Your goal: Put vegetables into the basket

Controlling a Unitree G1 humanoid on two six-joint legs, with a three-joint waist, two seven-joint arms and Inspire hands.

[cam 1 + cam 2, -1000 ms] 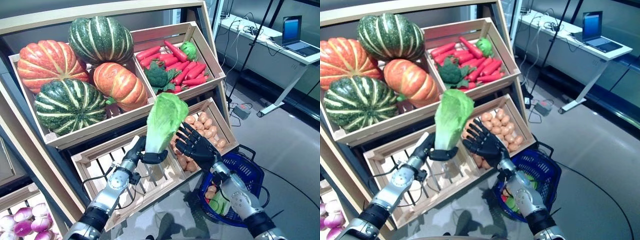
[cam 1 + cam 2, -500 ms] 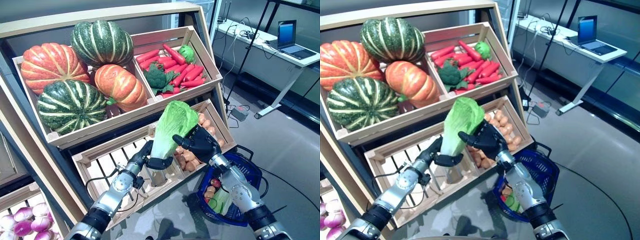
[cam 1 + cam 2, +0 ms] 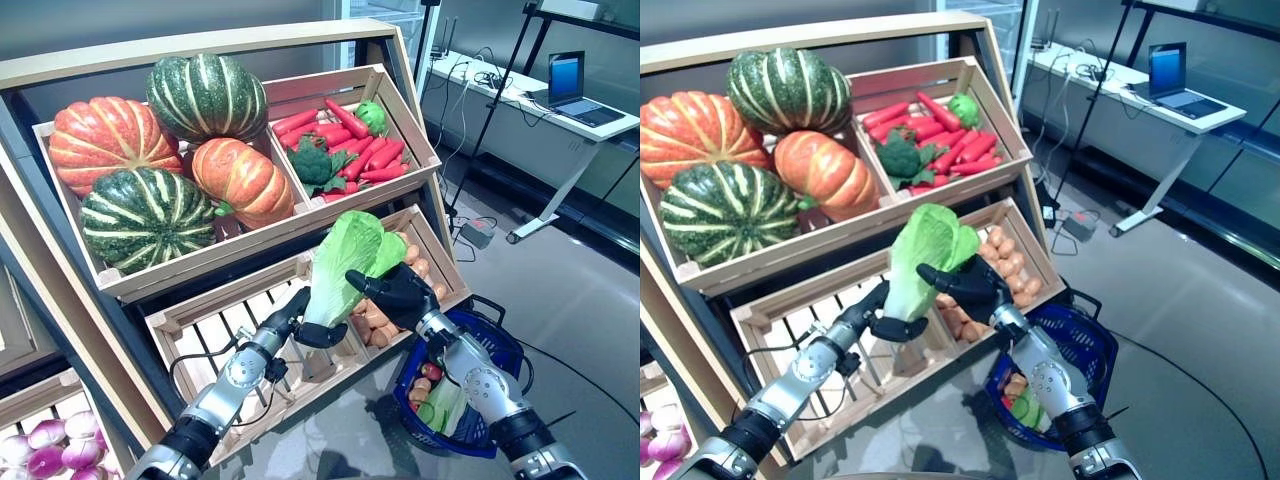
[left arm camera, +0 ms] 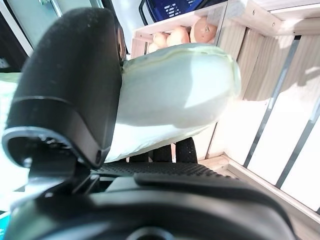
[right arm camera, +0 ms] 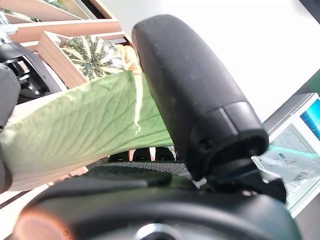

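Note:
A tall green lettuce (image 3: pixel 345 262) stands upright in front of the stand's lower crate. My left hand (image 3: pixel 303 322) is curled round its pale base, which shows in the left wrist view (image 4: pixel 170 110). My right hand (image 3: pixel 392 292) is open against its leafy middle from the right; the leaf shows in the right wrist view (image 5: pixel 90 125). The blue basket (image 3: pixel 505 350) stands on the floor at lower right, below my right arm, with a green vegetable (image 3: pixel 440 408) and small orange and red ones (image 3: pixel 425 380) in it.
The wooden stand (image 3: pixel 240 245) with sloping crates is on the left and in the middle. A white desk (image 3: pixel 540 100) with a laptop stands at the back right. Grey floor lies to the right of the basket.
My right hand has moved, still open, from beside the lettuce against its leafy middle. The lettuce has shifted a little right and lower. The camera has moved slightly.

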